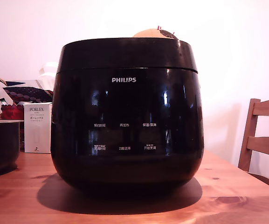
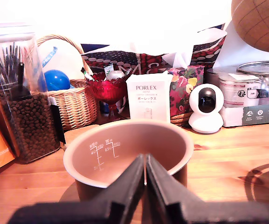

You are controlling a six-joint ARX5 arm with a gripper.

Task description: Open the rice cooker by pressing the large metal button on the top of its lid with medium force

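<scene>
heads up, your gripper (image 2: 145, 173) pinched together on nothing, aimed over inner pot (image 2: 127, 149), not rice cooker (image 1: 127, 116); cooker mid-table, lid (image 1: 127, 53) down, button hidden, direction from gripper unclear

Exterior view low, close, facing rice cooker (image 1: 127, 114) front; wrist view level, over end effector (image 2: 145, 175); PORLEX box (image 2: 149, 98) shared
</scene>
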